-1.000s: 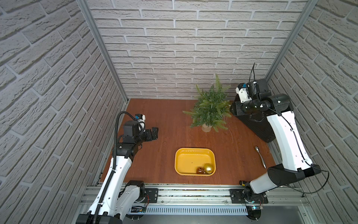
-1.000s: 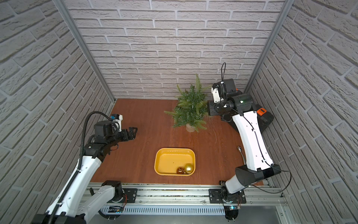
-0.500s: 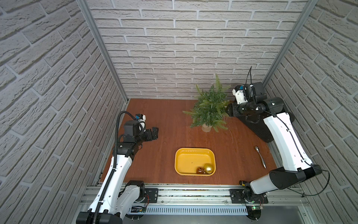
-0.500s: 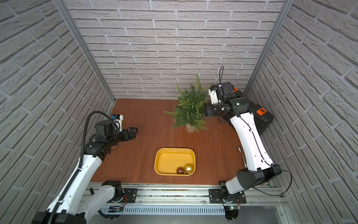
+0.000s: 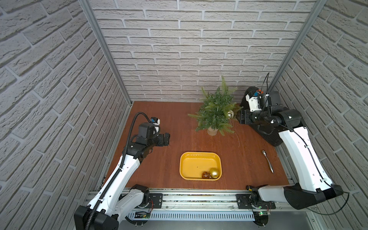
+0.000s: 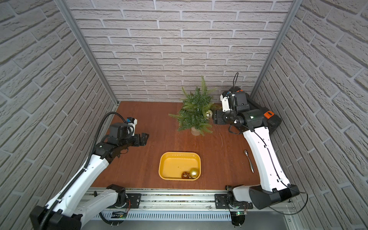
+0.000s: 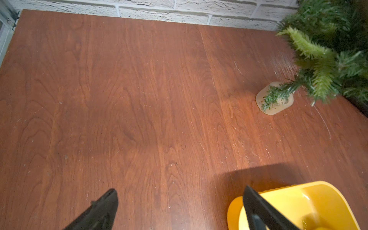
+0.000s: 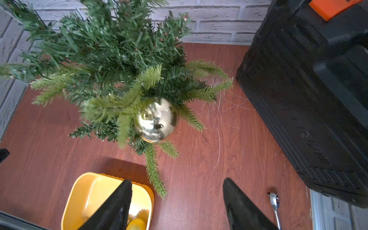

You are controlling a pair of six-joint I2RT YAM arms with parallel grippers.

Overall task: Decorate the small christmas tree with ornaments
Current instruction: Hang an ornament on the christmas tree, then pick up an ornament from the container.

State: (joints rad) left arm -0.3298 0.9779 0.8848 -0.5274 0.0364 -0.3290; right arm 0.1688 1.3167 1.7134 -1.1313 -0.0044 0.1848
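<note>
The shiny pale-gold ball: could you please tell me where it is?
In both top views the ball sits in the small green tree's fronds, beside the right gripper.

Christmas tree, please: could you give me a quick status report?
Left gripper open, empty. Right gripper open beside tree. Shiny ball hangs in tree; gold ball, amber ball in yellow tray. Black case near right gripper.

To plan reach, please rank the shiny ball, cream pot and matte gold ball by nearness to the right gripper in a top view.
1. Shiny ball, on the tree.
2. Cream pot, beneath it.
3. Matte gold ball, in the tray.
</note>
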